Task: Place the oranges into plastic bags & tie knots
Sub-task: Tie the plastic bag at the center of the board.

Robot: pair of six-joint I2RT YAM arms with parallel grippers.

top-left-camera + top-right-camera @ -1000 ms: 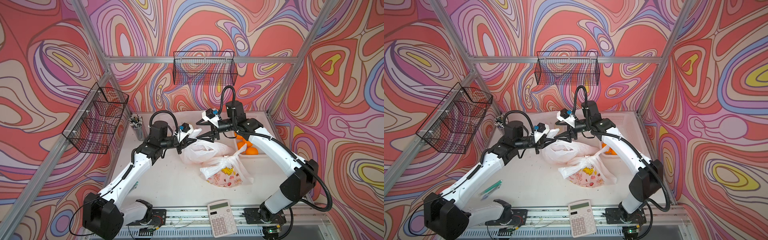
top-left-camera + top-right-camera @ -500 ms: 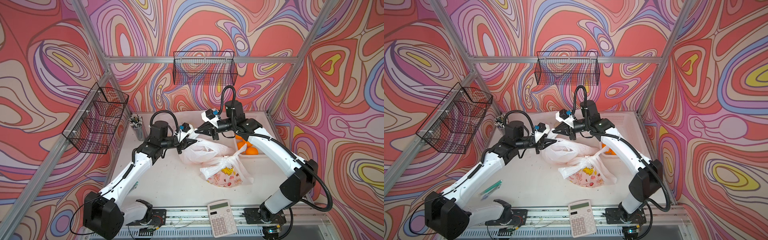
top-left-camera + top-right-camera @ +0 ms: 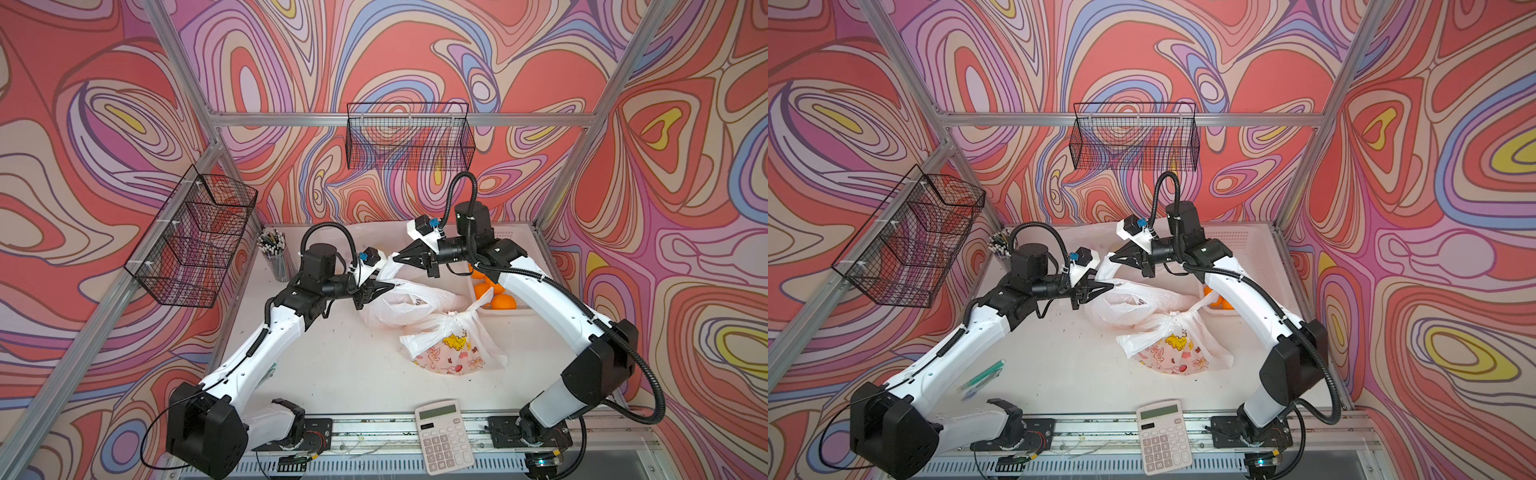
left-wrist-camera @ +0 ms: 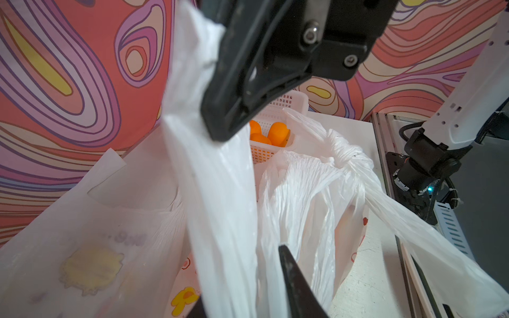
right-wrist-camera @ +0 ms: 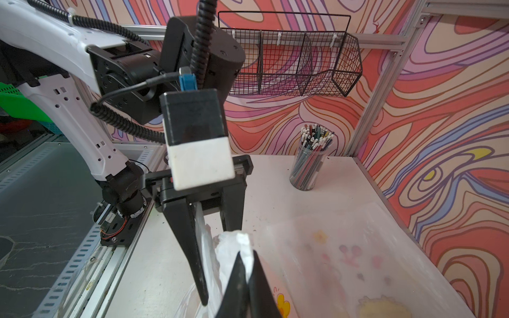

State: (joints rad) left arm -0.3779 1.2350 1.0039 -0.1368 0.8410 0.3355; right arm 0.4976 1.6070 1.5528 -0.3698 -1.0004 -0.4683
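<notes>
An untied plastic bag (image 3: 405, 303) (image 3: 1129, 305) lies mid-table, with one handle (image 4: 220, 192) pulled up. My right gripper (image 3: 395, 258) (image 5: 246, 253) is shut on that handle's end. Just below it, my left gripper (image 3: 390, 286) (image 4: 242, 278) stands open, its fingers (image 5: 190, 247) either side of the handle strip. A second bag (image 3: 453, 349) (image 3: 1177, 349) printed with cartoons lies in front, closed by a knot (image 3: 455, 318) (image 4: 349, 159). Loose oranges (image 3: 492, 297) (image 4: 275, 133) sit in a white perforated basket (image 4: 286, 102) at the right.
A calculator (image 3: 442, 436) lies at the front edge and a cup of pens (image 3: 274, 253) stands at the back left. Wire baskets (image 3: 409, 137) (image 3: 195, 237) hang on the walls. Flat spare bags (image 5: 344, 247) lie at the back, green pens (image 3: 982, 376) by the left arm.
My right gripper has shut on the bag handle. My left gripper, shut on that handle before, has parted its jaws.
</notes>
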